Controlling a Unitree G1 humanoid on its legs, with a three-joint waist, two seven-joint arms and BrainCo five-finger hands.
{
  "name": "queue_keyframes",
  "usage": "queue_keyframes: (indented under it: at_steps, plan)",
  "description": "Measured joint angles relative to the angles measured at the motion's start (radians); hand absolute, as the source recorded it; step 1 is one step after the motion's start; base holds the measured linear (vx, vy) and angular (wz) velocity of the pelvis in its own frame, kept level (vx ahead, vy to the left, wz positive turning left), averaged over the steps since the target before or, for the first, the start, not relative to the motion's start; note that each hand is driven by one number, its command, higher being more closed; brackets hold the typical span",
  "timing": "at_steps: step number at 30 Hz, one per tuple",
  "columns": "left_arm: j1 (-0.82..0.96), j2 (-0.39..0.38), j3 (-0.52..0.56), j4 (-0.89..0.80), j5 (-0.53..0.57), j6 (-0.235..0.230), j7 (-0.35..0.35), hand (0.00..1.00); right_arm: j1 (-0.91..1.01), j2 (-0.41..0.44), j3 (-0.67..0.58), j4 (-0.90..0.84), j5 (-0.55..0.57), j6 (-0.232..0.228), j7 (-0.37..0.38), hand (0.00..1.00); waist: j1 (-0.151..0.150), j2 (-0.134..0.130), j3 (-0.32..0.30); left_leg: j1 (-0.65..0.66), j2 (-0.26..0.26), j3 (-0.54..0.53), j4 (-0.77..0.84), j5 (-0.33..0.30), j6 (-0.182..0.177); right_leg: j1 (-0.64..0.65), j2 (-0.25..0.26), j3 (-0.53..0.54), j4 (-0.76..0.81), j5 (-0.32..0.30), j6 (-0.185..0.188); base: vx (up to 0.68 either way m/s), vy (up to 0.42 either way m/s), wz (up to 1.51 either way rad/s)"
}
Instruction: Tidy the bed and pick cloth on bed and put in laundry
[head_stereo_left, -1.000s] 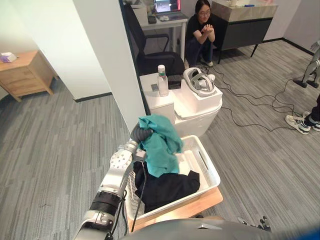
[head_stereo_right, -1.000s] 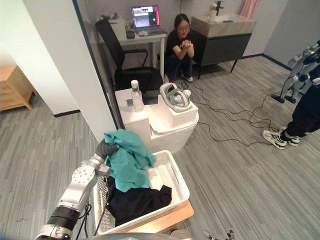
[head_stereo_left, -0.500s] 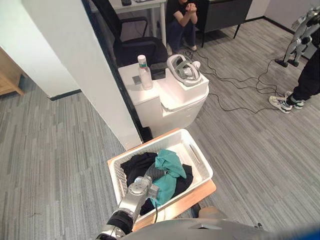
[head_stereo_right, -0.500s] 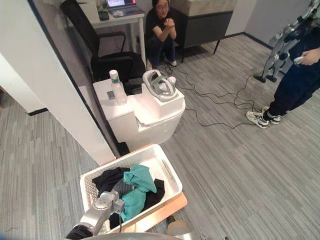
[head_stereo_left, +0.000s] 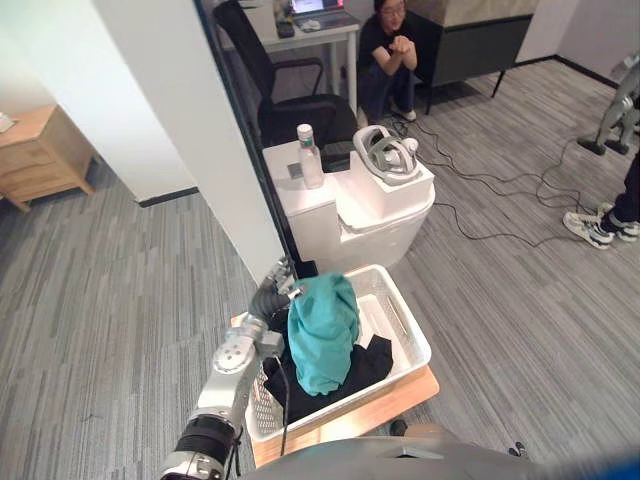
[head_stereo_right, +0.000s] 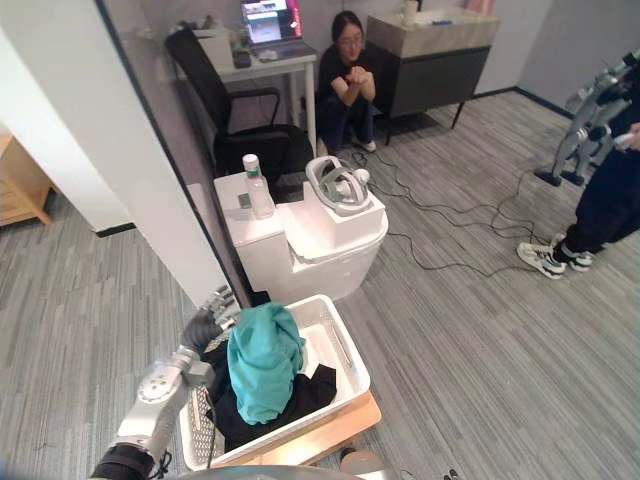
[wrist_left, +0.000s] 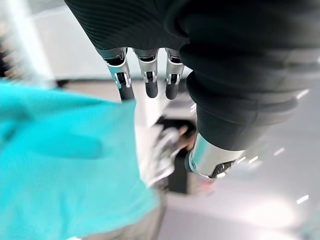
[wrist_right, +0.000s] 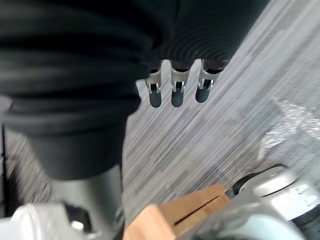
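Observation:
A teal cloth (head_stereo_left: 322, 335) is in the air above the white laundry basket (head_stereo_left: 410, 335) and the black clothing (head_stereo_left: 372, 358). My left hand (head_stereo_left: 268, 300) is at the basket's far left corner, right beside the teal cloth. In the left wrist view its fingers (wrist_left: 147, 82) are straight and apart from the thumb, with the teal cloth (wrist_left: 60, 165) past them and nothing gripped. My right hand's fingers (wrist_right: 172, 92) hang straight over the grey floor, holding nothing.
The basket rests on a wooden board (head_stereo_left: 395, 400). Behind it stands a white unit (head_stereo_left: 350, 215) with a bottle (head_stereo_left: 308, 158) and a headset (head_stereo_left: 388, 155). A white wall (head_stereo_left: 190, 130) rises at left. A person (head_stereo_left: 392, 55) crouches at the back. Cables (head_stereo_left: 500, 235) cross the floor.
The camera has shifted. My left hand went down into the basket with the teal cloth, lifted it again, straightened its fingers and let go above the basket. It now stands raised beside the cloth.

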Motion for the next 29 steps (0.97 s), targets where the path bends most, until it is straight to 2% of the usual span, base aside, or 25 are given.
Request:
queue_keyframes:
  at_steps: [2,4,10,12,14,16,19,22,25,29]
  plan:
    - [0.004,0.0,0.035,-0.066,-0.067,-0.006,-0.022,0.0,-0.001,-0.012,0.034,0.001,0.0,0.002,0.003,0.0,0.017,-0.014,-0.005,-0.001,-0.001,-0.025,-0.002,0.002,0.002,0.014,-0.006,-0.02,-0.005,0.0,0.0,-0.05,-0.001,0.34]
    - [0.011,0.0,0.064,-0.133,-0.104,-0.007,-0.027,0.0,-0.003,-0.022,0.057,0.001,0.0,0.004,0.005,0.0,0.028,-0.016,-0.009,0.0,-0.005,-0.041,-0.01,0.006,0.007,0.022,-0.009,-0.028,-0.007,0.0,-0.001,-0.04,-0.002,0.28]
    - [0.064,-0.009,0.131,-0.245,-0.161,0.005,-0.047,0.0,-0.037,-0.039,0.101,-0.002,0.0,0.05,0.007,0.0,0.037,-0.03,-0.015,-0.001,-0.013,-0.081,-0.017,0.01,0.01,0.043,-0.02,-0.056,-0.013,-0.002,-0.001,-0.06,-0.017,0.18]
    - [0.09,-0.038,0.155,-0.256,-0.188,0.058,-0.061,0.0,-0.043,-0.055,0.123,-0.004,0.001,0.073,0.008,0.0,0.052,-0.029,-0.014,-0.001,-0.018,-0.091,-0.017,0.009,0.013,0.049,-0.026,-0.059,-0.018,-0.002,-0.001,-0.07,-0.017,0.08]
    - [0.126,-0.056,0.156,-0.25,-0.191,0.089,-0.057,0.0,-0.05,-0.058,0.136,-0.006,0.001,0.091,0.007,0.0,0.057,-0.03,-0.015,-0.002,-0.02,-0.104,-0.019,0.012,0.017,0.053,-0.029,-0.072,-0.019,-0.002,-0.001,-0.06,-0.029,0.16]
    - [0.167,-0.066,0.156,-0.209,-0.189,0.11,-0.043,0.0,-0.055,-0.06,0.144,-0.006,0.002,0.101,0.007,0.0,0.059,-0.03,-0.015,-0.002,-0.021,-0.111,-0.026,0.018,0.02,0.054,-0.03,-0.08,-0.017,-0.004,0.0,-0.06,-0.038,0.13]
    - [0.227,-0.112,0.201,-0.078,-0.246,0.155,0.007,0.0,-0.071,-0.06,0.144,-0.005,0.003,0.103,0.008,0.0,0.06,-0.029,-0.015,-0.001,-0.023,-0.117,-0.032,0.024,0.022,0.052,-0.03,-0.087,-0.011,-0.01,-0.001,-0.05,-0.039,0.05]
    - [0.28,-0.154,0.279,0.092,-0.246,0.154,0.046,0.0,-0.081,-0.06,0.136,0.002,0.003,0.101,0.017,0.0,0.063,-0.03,-0.014,-0.002,-0.022,-0.135,-0.032,0.026,0.022,0.055,-0.032,-0.108,-0.011,-0.016,-0.001,-0.05,-0.044,0.14]
    - [0.326,-0.169,0.356,0.251,-0.237,0.15,0.04,0.0,-0.09,-0.059,0.114,0.04,0.005,0.075,0.046,0.0,0.085,-0.03,-0.014,-0.002,-0.022,-0.148,-0.032,0.026,0.022,0.061,-0.034,-0.123,-0.011,-0.024,-0.001,-0.03,-0.034,0.16]
    - [0.387,-0.215,0.464,0.426,-0.172,0.151,-0.027,0.0,-0.114,-0.056,0.086,0.088,0.053,0.026,0.097,0.0,0.093,-0.025,-0.015,-0.001,-0.025,-0.169,-0.037,0.026,0.023,0.076,-0.04,-0.139,-0.013,-0.032,0.005,-0.02,-0.019,0.16]
